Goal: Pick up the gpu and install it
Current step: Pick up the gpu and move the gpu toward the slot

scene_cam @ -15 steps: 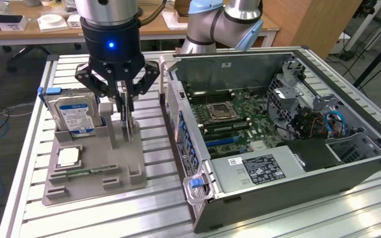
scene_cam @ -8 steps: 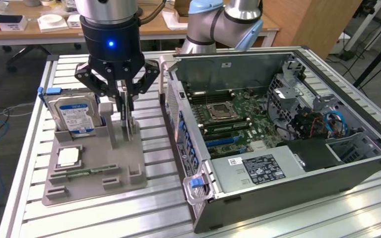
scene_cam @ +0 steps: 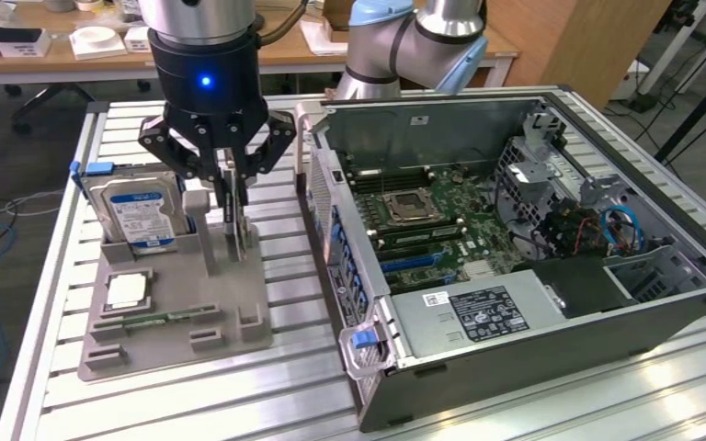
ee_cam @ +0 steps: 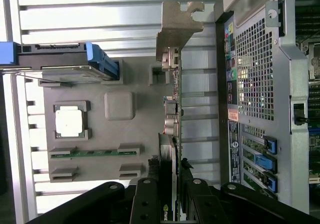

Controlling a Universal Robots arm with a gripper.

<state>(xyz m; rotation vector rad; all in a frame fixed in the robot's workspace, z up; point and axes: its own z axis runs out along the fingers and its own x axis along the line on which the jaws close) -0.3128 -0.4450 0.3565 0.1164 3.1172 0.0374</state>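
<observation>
- The fingers (ee_cam: pixel 145 199) are clamped on the gpu (scene_cam: pixel 240 234), one on each flat side of its top edge.
- The gripper (scene_cam: pixel 228 188) points straight down over the holder's far right part, on the exterior view's right side of that holder.
- The gpu (ee_cam: pixel 172 114) stands upright on edge below the gripper, thin side up.
- Its silver bracket (ee_cam: pixel 175 28) is at the end away from the fingers.
- Whether its lower edge sits in the holder or is just clear of it, I cannot tell.
- The holder (scene_cam: pixel 224 303) is a gray tray lying flat on the table, on the exterior view's left of the case.
- A hard drive (scene_cam: pixel 139 209) with a blue-white label stands upright in the holder's far left corner, near the gpu but apart from it.
- A cpu (scene_cam: pixel 126 290) lies flat in a square pocket nearer than the drive.
- A memory stick (scene_cam: pixel 163 319) stands on its long edge in a slot just nearer than the cpu.
- The case (scene_cam: pixel 513 349) lies on its side with its panel off and its motherboard (scene_cam: pixel 439 220) facing up, on the exterior view's right.
- Its rear wall is just beside the holder.
- The table (scene_cam: pixel 206 404) is made of aluminium slats.
- The arm (scene_cam: pixel 415 46) bends over behind the case's far edge.
</observation>
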